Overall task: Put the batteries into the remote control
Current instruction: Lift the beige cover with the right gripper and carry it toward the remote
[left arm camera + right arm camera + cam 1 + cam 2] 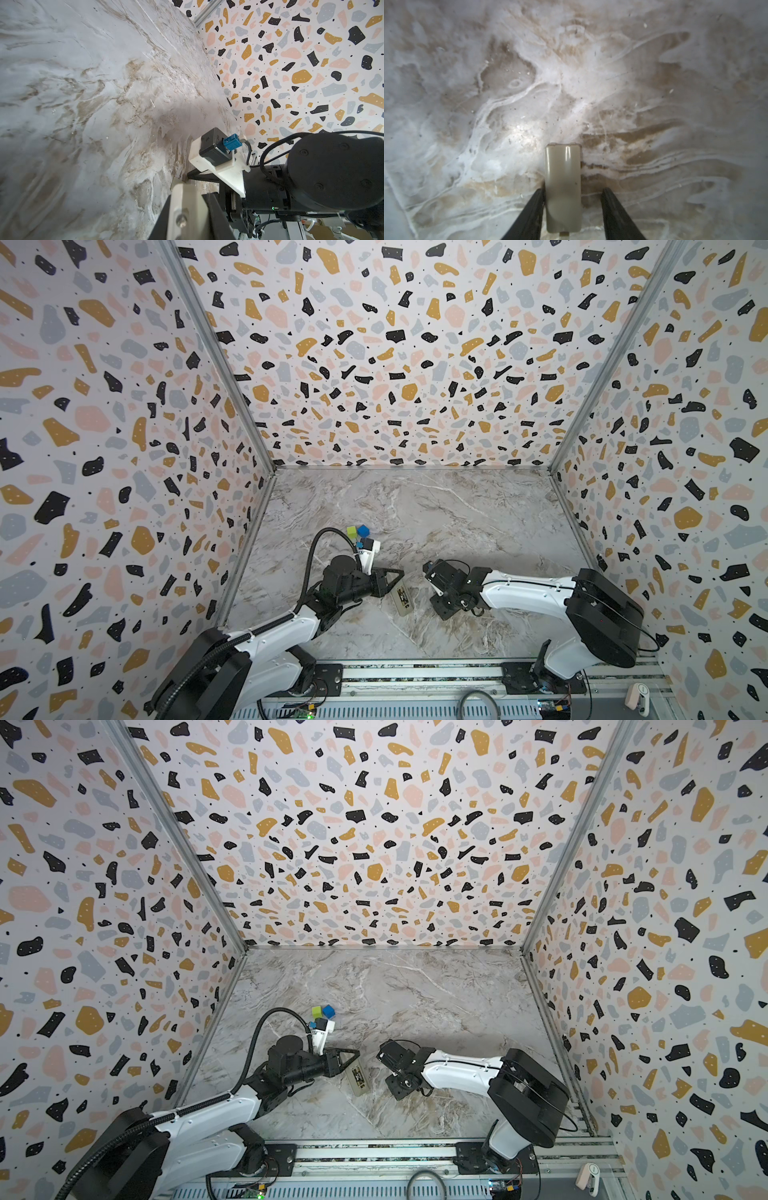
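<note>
The remote control [401, 598] is held tilted above the marble bench [457, 510] between the two arms, with a dark patch on its upper face (too small to read). The left tool [399, 573] is closed on the remote's far end, holding it up. The right tool [573, 190] stands parted around a plain cream plate [562, 176] — one finger touches its edge, the other is clear.

I am not reading any clear text. The small black camera box [212, 143] is carrying a tiny pale mark, and the remote control [402, 598] is showing dark print, both too blurred to read.
</note>
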`<move>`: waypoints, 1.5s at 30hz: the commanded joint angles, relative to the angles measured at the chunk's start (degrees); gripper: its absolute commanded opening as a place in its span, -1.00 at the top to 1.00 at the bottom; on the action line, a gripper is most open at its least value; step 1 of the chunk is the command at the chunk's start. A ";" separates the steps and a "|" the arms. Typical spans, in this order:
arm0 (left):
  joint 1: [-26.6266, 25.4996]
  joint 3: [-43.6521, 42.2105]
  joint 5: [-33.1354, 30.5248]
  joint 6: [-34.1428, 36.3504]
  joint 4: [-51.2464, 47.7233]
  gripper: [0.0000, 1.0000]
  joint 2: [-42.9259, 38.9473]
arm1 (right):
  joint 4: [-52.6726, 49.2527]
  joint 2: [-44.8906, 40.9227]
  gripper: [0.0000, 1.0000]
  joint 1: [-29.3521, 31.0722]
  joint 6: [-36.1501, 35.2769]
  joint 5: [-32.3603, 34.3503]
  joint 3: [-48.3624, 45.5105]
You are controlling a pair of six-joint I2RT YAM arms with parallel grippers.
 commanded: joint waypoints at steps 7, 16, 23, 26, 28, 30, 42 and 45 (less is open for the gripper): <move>-0.29 0.32 -1.05 0.22 3.14 1.00 -1.19 | -5.05 0.86 0.21 1.41 1.42 -0.77 0.17; -0.30 0.45 -2.19 -0.02 3.84 1.00 -0.83 | -5.21 0.53 0.42 1.66 0.96 -0.55 -0.10; -0.31 0.28 -3.61 -1.80 7.27 1.00 0.11 | -3.65 -1.74 0.56 3.32 -0.70 1.16 0.32; -0.29 -0.16 -4.72 -2.89 9.18 1.00 0.08 | -3.18 -3.97 0.63 4.20 -1.38 2.38 0.95; -0.28 -0.38 -5.43 -3.83 10.57 1.00 0.01 | -2.58 -6.20 0.69 4.84 -1.76 3.28 1.22; -0.28 -0.73 -6.21 -4.74 11.93 1.00 0.09 | -1.84 -8.94 0.76 4.93 -2.00 3.60 1.33; -0.28 -0.74 -8.21 -7.86 14.11 1.00 0.30 | 0.61 -18.66 0.94 5.98 -6.28 3.01 5.57; -0.29 -0.99 -8.22 -8.43 15.01 1.00 0.65 | -0.11 -15.75 0.96 6.00 -7.15 2.99 8.97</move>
